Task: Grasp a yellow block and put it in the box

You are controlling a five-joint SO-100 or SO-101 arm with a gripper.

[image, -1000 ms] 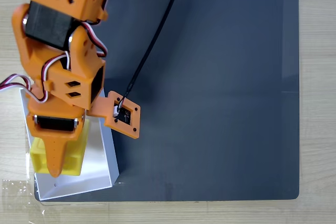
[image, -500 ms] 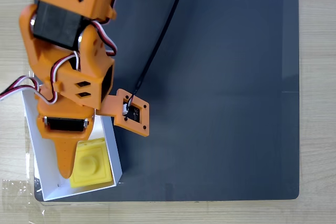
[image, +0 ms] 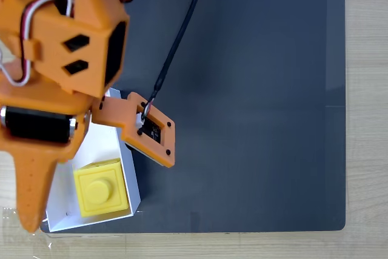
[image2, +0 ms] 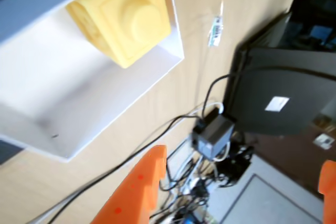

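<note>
fixed view: yellow block [image: 101, 187] in box [image: 91, 144], clear of spread, empty fingers [image2: 144, 182].

A dark grey mat [image: 254, 101] covers most of the pale wooden worktop [image: 367, 113] under even light, while the wrist view shows tangled black cables [image2: 184, 177] beside a dark monitor [image2: 283, 93].

The yellow block [image: 102, 187] looks like smooth moulded plastic with a slight sheen. The box [image: 103, 144] has thin, matt white walls. The hand [image2: 231, 192] is orange plastic with a faintly ridged, printed-looking surface. A smooth, matt dark mat [image: 254, 101] lies on the pale wood-grain counter [image: 367, 113].
</note>
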